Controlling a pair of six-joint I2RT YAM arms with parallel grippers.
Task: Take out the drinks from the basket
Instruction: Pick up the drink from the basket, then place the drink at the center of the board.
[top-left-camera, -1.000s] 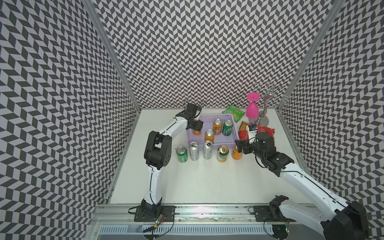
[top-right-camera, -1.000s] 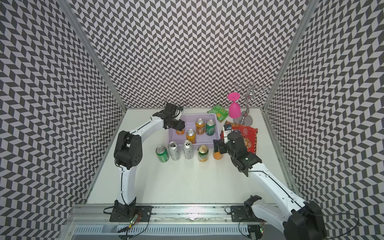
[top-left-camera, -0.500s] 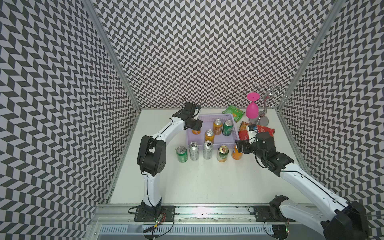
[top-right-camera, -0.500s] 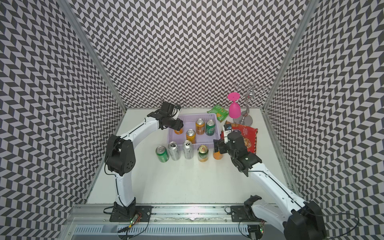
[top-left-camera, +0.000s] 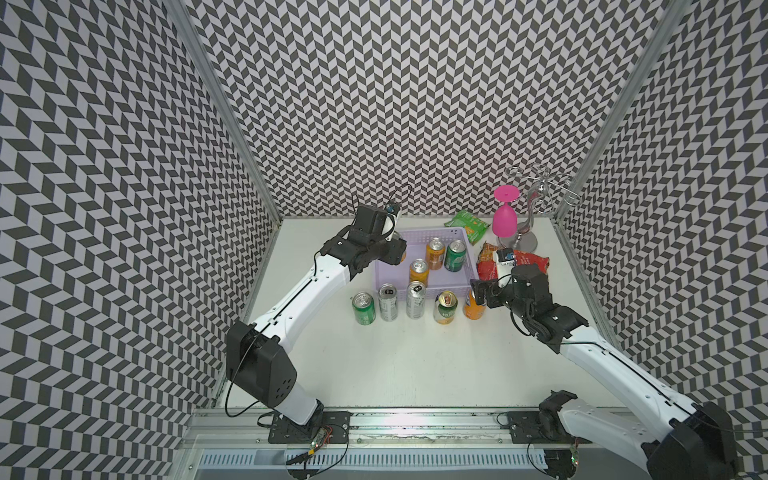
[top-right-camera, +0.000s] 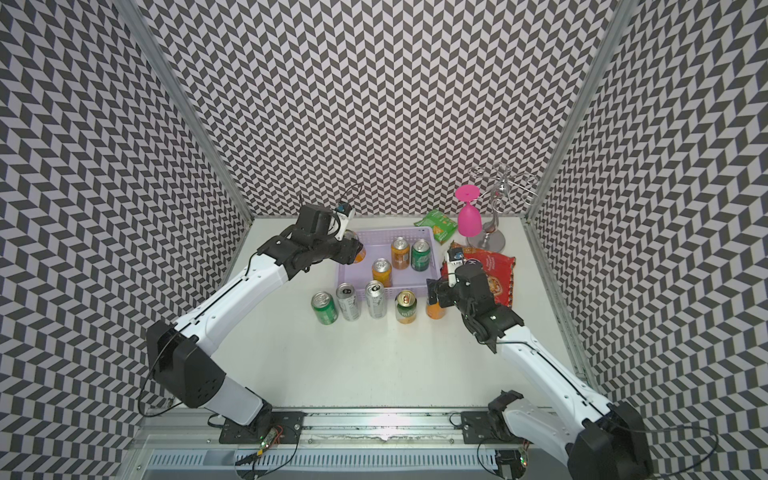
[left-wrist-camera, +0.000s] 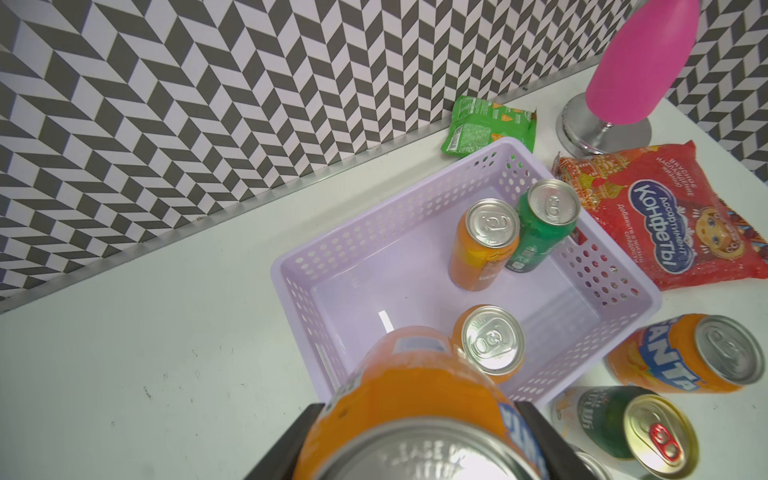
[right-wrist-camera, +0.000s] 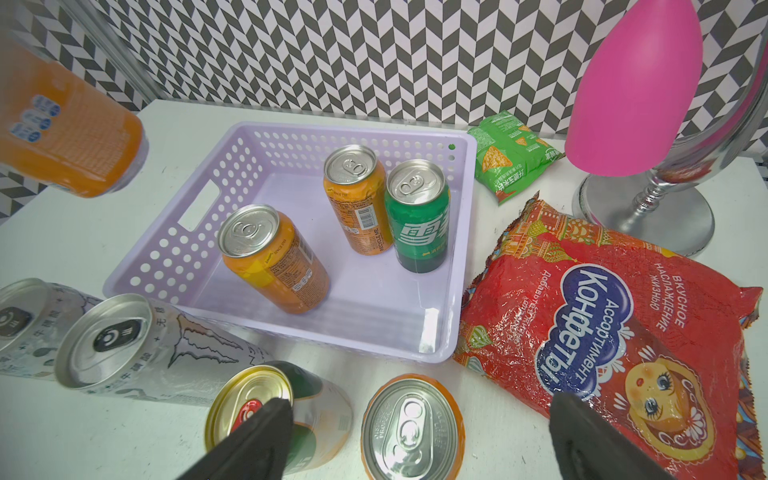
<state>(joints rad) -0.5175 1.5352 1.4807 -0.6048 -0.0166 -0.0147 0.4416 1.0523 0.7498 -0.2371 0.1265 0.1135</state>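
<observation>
Left claw (top-left-camera: 388, 254) has raised its orange can (top-right-camera: 356, 254), clamped tight, above the basket's (left-wrist-camera: 395, 216) far-left corner; right claw (right-wrist-camera: 419, 415) sits spread wide over a second orange can (top-left-camera: 473, 309) on the bench (top-left-camera: 415, 374). Three drinks (right-wrist-camera: 270, 257) remain inside. Best: clear rim, stay upright, set down left of row

"Ассортимент Конфеты" on red bag (right-wrist-camera: 602, 332); "Fanta" on orange can (left-wrist-camera: 665, 365)

red bag (top-left-camera: 535, 260), green bag (top-left-camera: 469, 222), pink glass (top-left-camera: 504, 219) (inverted)
</observation>
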